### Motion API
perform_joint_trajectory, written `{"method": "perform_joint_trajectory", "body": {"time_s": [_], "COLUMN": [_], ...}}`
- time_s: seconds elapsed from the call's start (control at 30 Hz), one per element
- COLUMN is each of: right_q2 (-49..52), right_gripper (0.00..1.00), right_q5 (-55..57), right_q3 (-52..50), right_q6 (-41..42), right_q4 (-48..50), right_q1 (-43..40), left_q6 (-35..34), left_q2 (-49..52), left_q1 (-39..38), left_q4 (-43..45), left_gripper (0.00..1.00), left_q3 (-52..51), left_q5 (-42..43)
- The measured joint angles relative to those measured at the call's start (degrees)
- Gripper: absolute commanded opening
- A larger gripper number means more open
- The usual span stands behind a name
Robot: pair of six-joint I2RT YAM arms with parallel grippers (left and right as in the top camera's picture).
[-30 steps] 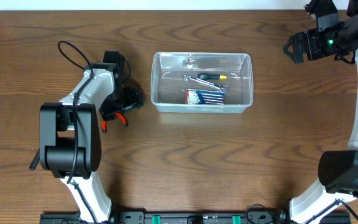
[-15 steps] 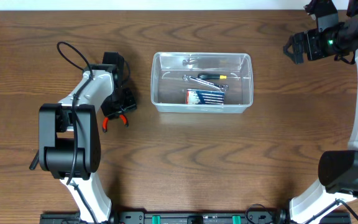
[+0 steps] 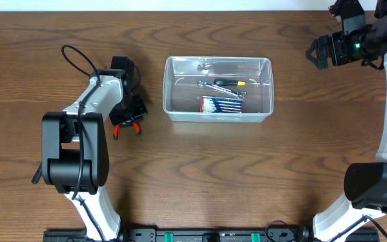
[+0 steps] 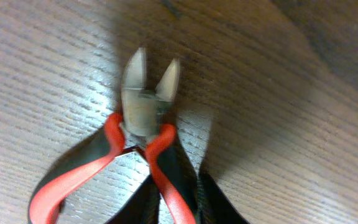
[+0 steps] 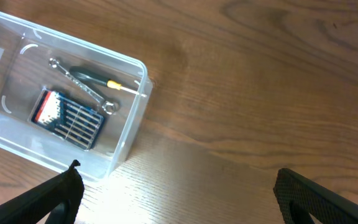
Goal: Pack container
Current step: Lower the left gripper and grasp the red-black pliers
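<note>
Well, the cutters [image 4: 143,112] seem stiff and light, best pinched at the red handles [image 4: 67,183]. Whether my left gripper [image 4: 176,208] clenches one, I cannot tell; my right gripper [image 5: 179,193] gapes.

Wood-grain table [image 3: 247,175], bearing two items: clear plastic container [image 3: 180,115], resting between the jaws of left gripper [image 3: 132,115] and right gripper [image 3: 314,52], nearer the left; red-handled side cutters [image 4: 143,112], flat, handles at the left jaws, blades pointing away.
</note>
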Motion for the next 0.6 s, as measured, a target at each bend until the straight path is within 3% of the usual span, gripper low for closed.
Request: {"method": "perform_joint_trajectory", "body": {"time_s": [0.33,0.6], "right_q2": [0.0,0.0], "right_gripper": [0.99,0.99], "right_q5": [0.0,0.0], "right_q3": [0.0,0.0], "right_q6": [0.0,-0.02], "right_q4": [0.0,0.02], "right_q1": [0.0,0.0], "left_q6": [0.2,3.56], "left_q2": [-0.11,-1.44], "left_q1": [-0.02,-0.22], "left_q4": [0.04,-11.37], "left_gripper": [0.06,0.06], "left_q3": [0.02,5.64], "left_q5": [0.37,-0.76]}}
